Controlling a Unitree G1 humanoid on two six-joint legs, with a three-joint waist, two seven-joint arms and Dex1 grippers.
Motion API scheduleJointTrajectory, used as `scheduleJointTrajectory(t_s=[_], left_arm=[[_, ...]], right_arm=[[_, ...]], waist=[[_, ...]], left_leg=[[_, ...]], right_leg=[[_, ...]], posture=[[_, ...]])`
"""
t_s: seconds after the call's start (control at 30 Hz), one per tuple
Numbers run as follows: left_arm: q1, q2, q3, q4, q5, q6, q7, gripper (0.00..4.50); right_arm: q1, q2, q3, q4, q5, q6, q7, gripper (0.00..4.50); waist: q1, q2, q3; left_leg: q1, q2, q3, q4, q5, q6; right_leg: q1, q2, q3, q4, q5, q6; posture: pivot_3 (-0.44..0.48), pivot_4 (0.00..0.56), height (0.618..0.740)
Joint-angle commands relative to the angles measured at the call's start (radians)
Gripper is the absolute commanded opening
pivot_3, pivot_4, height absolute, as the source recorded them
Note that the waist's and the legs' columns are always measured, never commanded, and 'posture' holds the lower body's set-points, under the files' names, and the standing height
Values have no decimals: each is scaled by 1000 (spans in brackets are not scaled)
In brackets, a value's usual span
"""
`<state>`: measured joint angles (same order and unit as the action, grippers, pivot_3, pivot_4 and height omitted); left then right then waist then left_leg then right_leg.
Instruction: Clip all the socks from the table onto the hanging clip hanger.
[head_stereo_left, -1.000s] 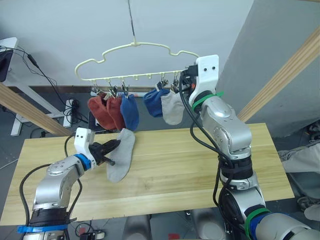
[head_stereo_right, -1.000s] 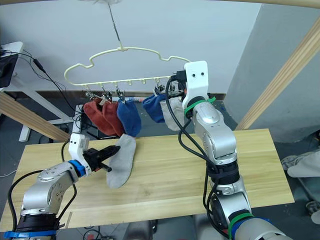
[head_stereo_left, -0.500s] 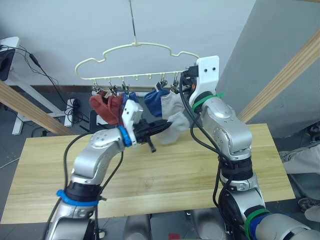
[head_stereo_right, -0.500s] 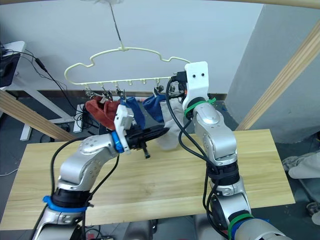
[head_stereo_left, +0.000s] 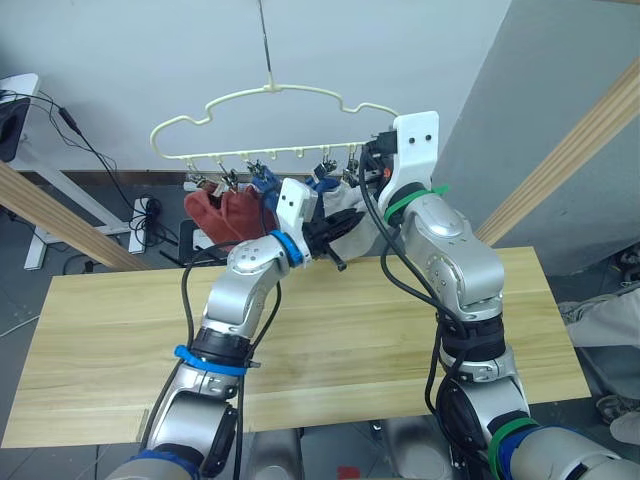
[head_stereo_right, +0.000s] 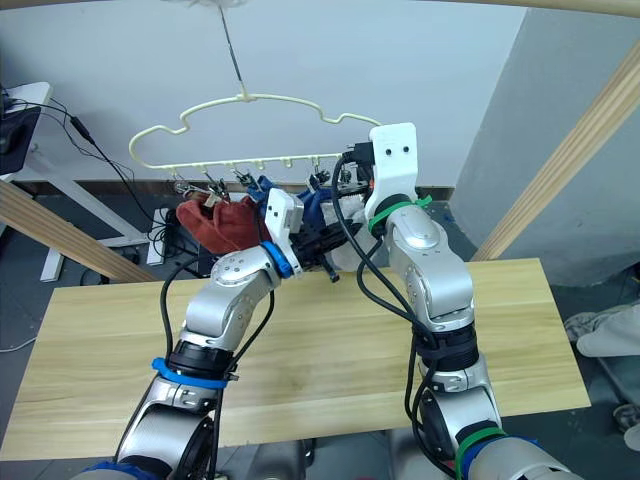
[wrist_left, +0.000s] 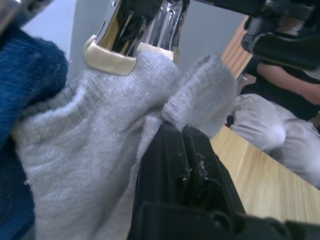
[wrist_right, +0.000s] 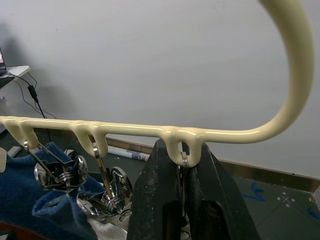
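A: How does the left claw (wrist_left: 182, 150) stand?

B: Clenched on the last grey sock (wrist_left: 100, 150), raised to the hanger (head_stereo_left: 270, 105) beside the grey one already clipped.

A: And the right claw (wrist_right: 181, 175)?

B: Pinched shut on an end clip (wrist_right: 184, 159), apparently squeezing it.

A: What remains?

B: Red socks (head_stereo_left: 225, 212) and blue socks (head_stereo_right: 312, 205) hang already; the table (head_stereo_left: 330, 340) lies bare. Only this sock seems left.
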<state>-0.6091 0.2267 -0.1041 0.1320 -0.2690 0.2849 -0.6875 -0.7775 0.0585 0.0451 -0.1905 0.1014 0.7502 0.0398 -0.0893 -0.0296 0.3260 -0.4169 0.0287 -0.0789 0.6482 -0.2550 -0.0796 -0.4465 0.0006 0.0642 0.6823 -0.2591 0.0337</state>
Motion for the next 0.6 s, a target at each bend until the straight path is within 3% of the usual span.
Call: scheduleJointTrajectory(t_s=[0.03, 0.6], left_arm=[[-16, -11, 11, -4, 3, -23, 13, 35], [-56, -44, 62, 31, -21, 96, 111, 35]], right_arm=[[-21, 7, 4, -52, 7, -18, -2, 0], [-23, 5, -3, -59, 6, -18, -6, 0]], waist=[[1, 0, 0], [1, 0, 0]], left_leg=[[0, 0, 0, 0, 0, 0], [0, -1, 0, 1, 0, 0]], right_leg=[[0, 0, 0, 0, 0, 0], [0, -1, 0, 0, 0, 0]], posture=[[-97, 316, 735], [-110, 312, 735]])
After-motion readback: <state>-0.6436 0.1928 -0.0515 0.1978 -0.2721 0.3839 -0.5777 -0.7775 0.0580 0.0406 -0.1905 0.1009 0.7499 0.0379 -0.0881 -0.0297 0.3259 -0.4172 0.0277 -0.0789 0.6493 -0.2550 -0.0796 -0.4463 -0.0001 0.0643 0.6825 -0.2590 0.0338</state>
